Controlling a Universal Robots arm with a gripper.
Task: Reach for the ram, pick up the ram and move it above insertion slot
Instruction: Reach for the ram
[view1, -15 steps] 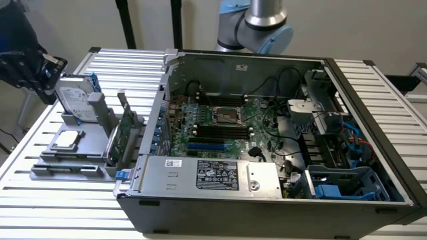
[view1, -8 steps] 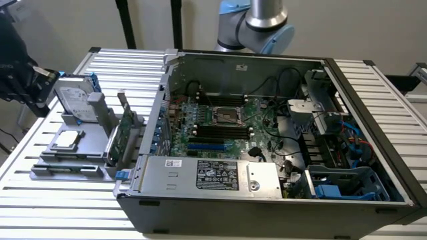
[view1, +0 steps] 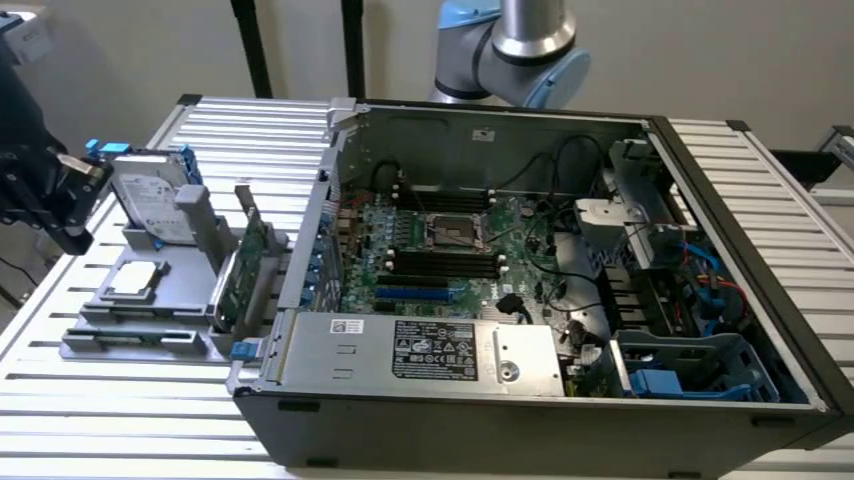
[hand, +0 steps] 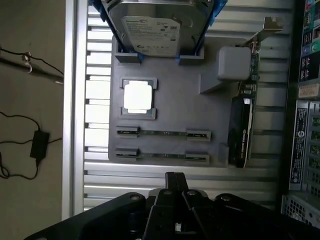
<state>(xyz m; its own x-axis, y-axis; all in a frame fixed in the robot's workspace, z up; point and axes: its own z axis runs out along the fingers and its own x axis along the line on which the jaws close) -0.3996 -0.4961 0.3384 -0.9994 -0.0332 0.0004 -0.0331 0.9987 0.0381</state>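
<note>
Two ram sticks stand on edge in the grey holder tray (hand: 175, 100): one thin green strip (hand: 162, 133) and a second (hand: 161, 156) beside it. In the exterior view the tray (view1: 100, 300) lies left of the computer case, with the ram (view1: 134, 339) along its front edge. My gripper (hand: 174, 178) hovers over the table rail just outside the tray, closest to the second stick, fingers together and holding nothing. The exterior view has the black gripper (view1: 47, 190) raised at the far left, beside the hard drive. The black memory slots (view1: 447, 262) lie on the motherboard inside the case.
A silver hard drive (hand: 155, 25) leans in a blue bracket on the tray. A processor (hand: 138, 97) lies flat by it, and a green expansion card (view1: 244, 265) stands at the tray's case side. The open computer case (view1: 534, 300) holds cables and a power supply (view1: 427, 350).
</note>
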